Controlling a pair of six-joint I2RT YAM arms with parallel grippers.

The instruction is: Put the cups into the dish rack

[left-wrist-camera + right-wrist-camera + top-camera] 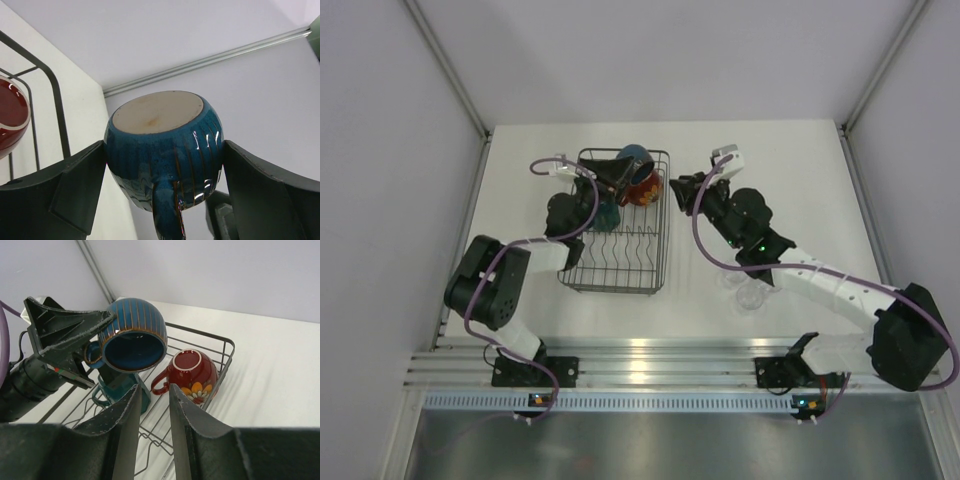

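Your left gripper [164,155] is clamped on dark-blue cup [132,330], holding it tilted in air above far end of dish rack [625,255]. Red cup [192,372] rests in rack's far right corner, teal mug [122,387] just beside it, below held cup. Your right gripper [153,390] is empty, jaws slightly parted, near rack's right edge. Clear glasses [745,290] seem to stand on table [770,160] under right arm, too faint to count.

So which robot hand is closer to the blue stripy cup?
Left. The left hand holds the blue stripy cup between its fingers, above the dish rack. The right hand is apart from it, beside the rack's right edge, holding nothing.
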